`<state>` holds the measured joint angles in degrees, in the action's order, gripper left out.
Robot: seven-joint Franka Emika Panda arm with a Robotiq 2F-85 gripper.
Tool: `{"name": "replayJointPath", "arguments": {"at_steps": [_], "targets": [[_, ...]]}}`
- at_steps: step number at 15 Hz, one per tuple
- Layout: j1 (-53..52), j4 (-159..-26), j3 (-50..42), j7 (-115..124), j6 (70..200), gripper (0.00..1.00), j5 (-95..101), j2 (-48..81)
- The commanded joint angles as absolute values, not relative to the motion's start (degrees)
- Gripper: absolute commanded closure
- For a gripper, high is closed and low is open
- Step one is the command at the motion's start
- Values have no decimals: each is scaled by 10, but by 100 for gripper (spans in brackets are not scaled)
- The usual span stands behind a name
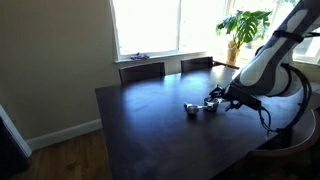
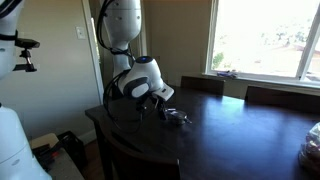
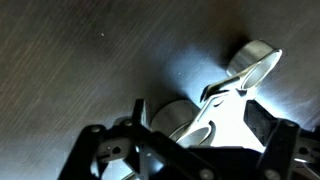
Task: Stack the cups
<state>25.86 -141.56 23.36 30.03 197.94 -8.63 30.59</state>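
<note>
Claw (image 3: 200,125) open, jaws set wide, gripping nothing. Cups (image 3: 225,95) lie on the bench (image 1: 150,125), between and just ahead of the jaws. The long axis of the handles (image 3: 255,65) runs diagonally toward the wrist view's upper right. Next grasp likely needs alignment across that axis.

I see my arm (image 1: 262,62) as rounded white shells with dark joints — a black cable (image 1: 268,118) loops beneath, and the gripper (image 1: 223,99) is black.

Arm (image 1: 262,68) bent low forward, jaws spread wide.
</note>
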Motion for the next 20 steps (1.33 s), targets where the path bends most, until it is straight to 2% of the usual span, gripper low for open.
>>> {"name": "replayJointPath", "arguments": {"at_steps": [1,6,7,15,20], "targets": [[376,-1492,307,310,1979,0,-16,260],[422,-1505,318,279,1979,0,38,258],[402,-1477,304,286,1979,0,22,289],[403,-1478,306,276,1979,0,28,288],[352,-1436,302,271,1923,0,9,256]]}}
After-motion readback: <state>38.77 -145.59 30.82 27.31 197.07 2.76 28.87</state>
